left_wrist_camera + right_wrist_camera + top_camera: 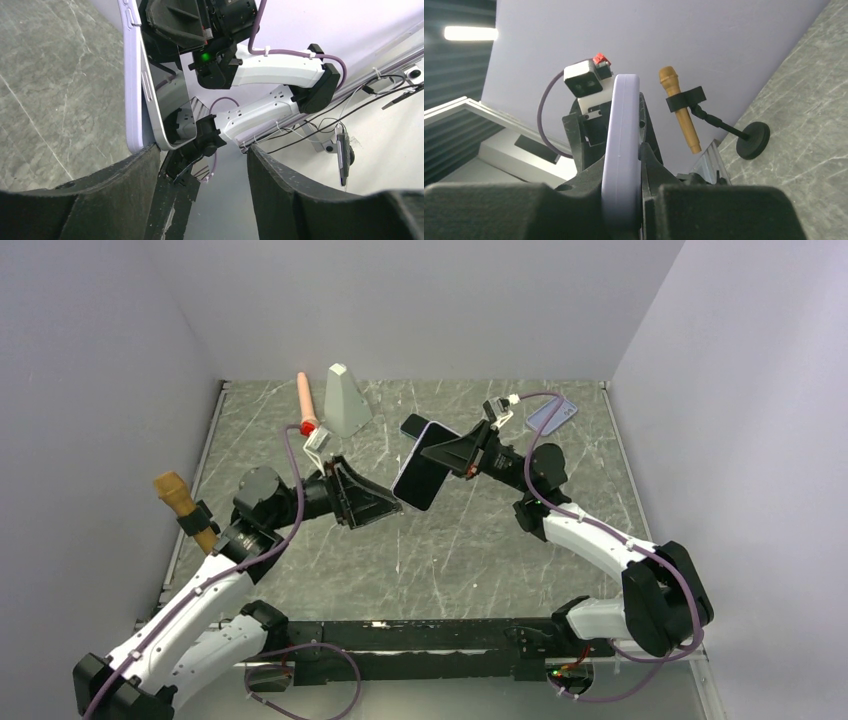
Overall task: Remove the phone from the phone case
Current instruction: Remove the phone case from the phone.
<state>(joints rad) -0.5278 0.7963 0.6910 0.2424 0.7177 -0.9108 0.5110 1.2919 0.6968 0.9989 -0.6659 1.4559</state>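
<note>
1. While my right end effector [455,452] clamps the phone [420,480] aloft, still cased, the left end effector [388,502] gapes at its lower corner.
2. Step: peeling. Next, I judge: pinch the case [132,90] lip and pull.

- Your phone case [132,75] — lavender, slim, smooth-backed — is up off the table [480,550], on edge and tilted, near the middle.
- The phone [170,95] sits in it: dark glossy screen, silvery rim — whether its lower corner has lifted, you can't tell.
</note>
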